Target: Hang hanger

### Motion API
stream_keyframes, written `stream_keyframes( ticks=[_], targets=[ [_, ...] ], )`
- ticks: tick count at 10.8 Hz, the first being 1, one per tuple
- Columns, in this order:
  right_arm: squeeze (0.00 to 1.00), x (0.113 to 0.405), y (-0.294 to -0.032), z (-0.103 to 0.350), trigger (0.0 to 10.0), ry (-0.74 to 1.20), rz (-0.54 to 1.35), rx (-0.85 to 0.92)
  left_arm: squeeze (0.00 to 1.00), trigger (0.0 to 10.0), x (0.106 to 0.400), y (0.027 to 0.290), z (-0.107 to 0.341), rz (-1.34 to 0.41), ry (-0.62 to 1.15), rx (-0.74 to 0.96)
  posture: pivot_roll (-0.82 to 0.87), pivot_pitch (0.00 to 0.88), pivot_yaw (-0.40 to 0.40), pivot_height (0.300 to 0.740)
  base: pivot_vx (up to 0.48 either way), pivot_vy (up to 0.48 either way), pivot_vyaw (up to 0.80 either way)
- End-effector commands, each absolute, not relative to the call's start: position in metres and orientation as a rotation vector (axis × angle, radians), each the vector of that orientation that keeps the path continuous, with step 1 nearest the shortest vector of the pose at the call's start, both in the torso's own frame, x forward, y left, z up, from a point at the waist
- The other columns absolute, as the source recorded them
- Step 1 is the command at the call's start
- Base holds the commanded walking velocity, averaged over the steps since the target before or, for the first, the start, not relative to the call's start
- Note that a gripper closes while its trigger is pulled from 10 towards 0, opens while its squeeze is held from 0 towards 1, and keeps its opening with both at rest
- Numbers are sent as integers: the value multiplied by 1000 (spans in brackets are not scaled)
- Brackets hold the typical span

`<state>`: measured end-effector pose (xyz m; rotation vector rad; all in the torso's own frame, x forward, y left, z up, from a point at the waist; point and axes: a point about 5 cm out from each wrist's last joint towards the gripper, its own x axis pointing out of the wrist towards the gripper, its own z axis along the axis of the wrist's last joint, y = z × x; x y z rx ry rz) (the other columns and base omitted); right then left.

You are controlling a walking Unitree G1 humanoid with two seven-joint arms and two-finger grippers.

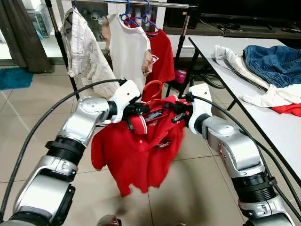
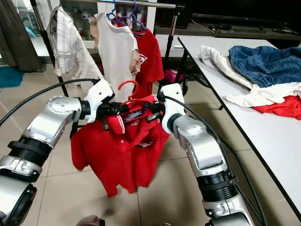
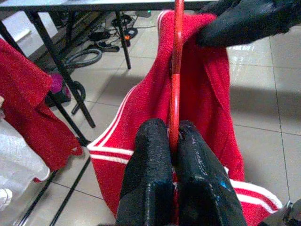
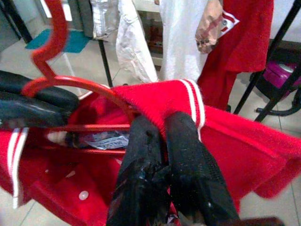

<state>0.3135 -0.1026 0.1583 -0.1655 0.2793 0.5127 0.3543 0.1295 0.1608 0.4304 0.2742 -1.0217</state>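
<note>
The left pincer (image 1: pixel 136 110) clenched the red plastic hanger (image 1: pixel 153 89) carrying a red polo shirt (image 1: pixel 138 150) and the right pincer clenched the shirt's cloth, keeping it level below the metal clothes rail (image 1: pixel 164 4).

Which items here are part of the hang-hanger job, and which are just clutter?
In play:
- red hanger
- red polo shirt on it
- left gripper, jaws shut on the hanger
- right gripper, jaws shut on the shirt's shoulder
- clothes rail

Lying about:
- jeans and other clothes on the white table
- teal mat
</note>
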Motion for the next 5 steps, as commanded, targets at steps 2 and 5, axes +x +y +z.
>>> stream_keyframes(
  ticks=[2, 5],
  targets=[
    [0, 309, -102, 163, 0, 268, 535, -202, 0, 0, 361, 124, 172, -1011, 233, 468, 4, 0, -72, 740, 0, 0, 0],
    [1000, 297, -102, 152, 10000, 355, 653, -247, 0, 0, 367, 131, 179, -970, 211, 466, 5, 0, -71, 740, 0, 0, 0]
  ],
)
